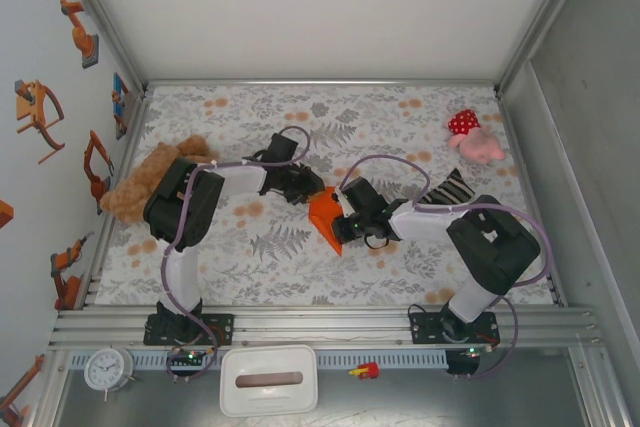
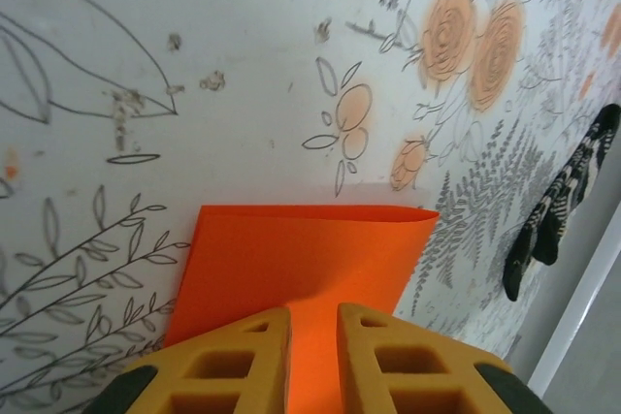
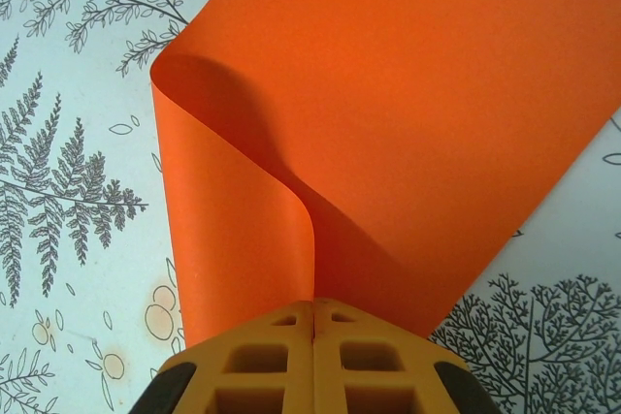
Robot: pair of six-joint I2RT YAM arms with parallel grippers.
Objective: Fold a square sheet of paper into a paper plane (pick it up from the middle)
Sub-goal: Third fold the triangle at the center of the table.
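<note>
Orange square sheet of paper point(image 1: 323, 219) folded, mid table point(image 1: 400, 137), long axis far to near, tapered tip toward the near edge, right gripper point(image 3: 312, 309) clenched on it, left gripper point(image 2: 312, 315) narrowly parted over it.

A flowered tablecloth point(image 1: 300, 112) lay beneath the left claw point(image 1: 305, 188) and the right claw point(image 1: 342, 224). Beyond them stood a plain white wall point(image 1: 320, 7), evenly lit. Left of them a pale wall point(image 1: 35, 162) bore orange stickers point(image 1: 80, 32), and to their right was a grey panel point(image 1: 600, 97).
</note>
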